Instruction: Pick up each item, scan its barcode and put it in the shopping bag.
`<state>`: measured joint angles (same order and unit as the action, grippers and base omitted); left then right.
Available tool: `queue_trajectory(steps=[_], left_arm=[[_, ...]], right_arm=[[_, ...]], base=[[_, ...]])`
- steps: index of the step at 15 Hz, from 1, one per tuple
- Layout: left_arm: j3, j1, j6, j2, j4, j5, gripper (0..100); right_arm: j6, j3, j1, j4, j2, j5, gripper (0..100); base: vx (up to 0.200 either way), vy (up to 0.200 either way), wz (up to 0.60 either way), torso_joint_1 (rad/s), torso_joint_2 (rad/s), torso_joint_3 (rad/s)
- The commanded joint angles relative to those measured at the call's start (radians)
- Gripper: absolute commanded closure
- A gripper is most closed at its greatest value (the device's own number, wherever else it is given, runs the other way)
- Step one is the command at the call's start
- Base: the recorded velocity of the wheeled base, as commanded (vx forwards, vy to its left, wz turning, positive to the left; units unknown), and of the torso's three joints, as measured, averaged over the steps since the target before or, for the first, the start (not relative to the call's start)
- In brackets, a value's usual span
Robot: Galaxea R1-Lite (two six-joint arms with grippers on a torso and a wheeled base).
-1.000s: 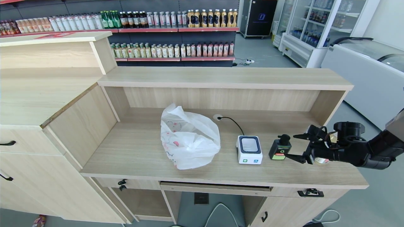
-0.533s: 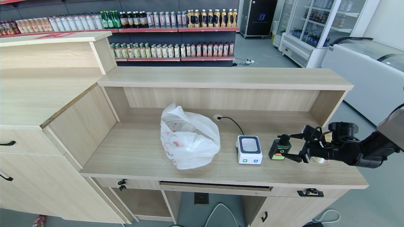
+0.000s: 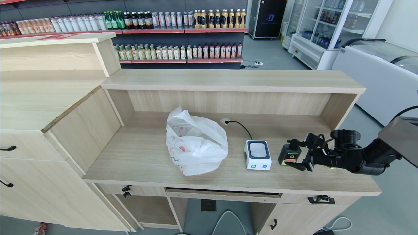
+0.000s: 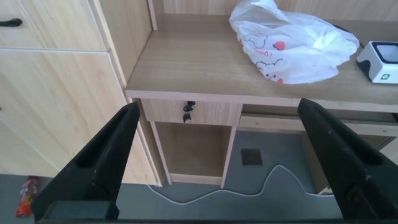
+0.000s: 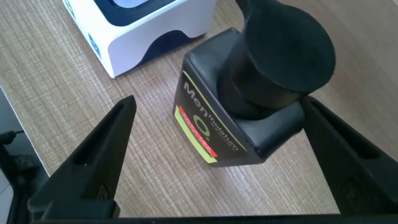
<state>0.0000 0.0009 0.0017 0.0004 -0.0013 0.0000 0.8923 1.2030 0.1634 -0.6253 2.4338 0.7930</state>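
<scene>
While the counter [image 3: 147, 156] carries a slumped shopping bag [image 3: 196, 147] (contents hidden), the scanner [image 3: 257, 154] sits beside it and the dark bottle [image 5: 211, 124] stands unlifted just beyond, between the spread fingers of the right gripper [image 3: 293, 152]; gripping, scanning and bagging are left.

- The right arm [image 3: 359, 158] comes in from the robot's right side, stretched out low and nearly level.
- The right gripper [image 3: 296, 153] points toward the robot's left, its two dark fingers [image 5: 93, 168] spread wide apart.
- The left gripper [image 4: 214, 155] gapes wide too.
</scene>
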Motion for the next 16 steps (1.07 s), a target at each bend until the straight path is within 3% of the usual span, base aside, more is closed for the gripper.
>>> queue_trajectory(steps=[1, 7, 8, 13, 16], left_arm=[[-0.002, 0.001, 0.0, 0.0, 0.0, 0.0, 0], [0.0, 0.001, 0.0, 0.0, 0.0, 0.0, 0], [-0.002, 0.001, 0.0, 0.0, 0.0, 0.0, 0], [0.0, 0.001, 0.0, 0.0, 0.0, 0.0, 0], [0.0, 0.001, 0.0, 0.0, 0.0, 0.0, 0]], right_arm=[[0.0, 0.012, -0.008, -0.001, 0.017, 0.0, 0], [0.0, 0.061, -0.038, 0.001, 0.056, 0.0, 0], [0.0, 0.075, -0.044, -0.001, 0.067, 0.0, 100], [0.014, 0.079, -0.047, -0.002, 0.08, 0.0, 100], [0.106, 0.069, -0.038, -0.01, 0.022, 0.017, 100]], base=[[0.0, 0.0, 0.0, 0.0, 0.0, 0.0], [0.0, 0.0, 0.0, 0.0, 0.0, 0.0], [0.0, 0.0, 0.0, 0.0, 0.0, 0.0], [0.0, 0.0, 0.0, 0.0, 0.0, 0.0], [0.0, 0.0, 0.0, 0.0, 0.0, 0.0]])
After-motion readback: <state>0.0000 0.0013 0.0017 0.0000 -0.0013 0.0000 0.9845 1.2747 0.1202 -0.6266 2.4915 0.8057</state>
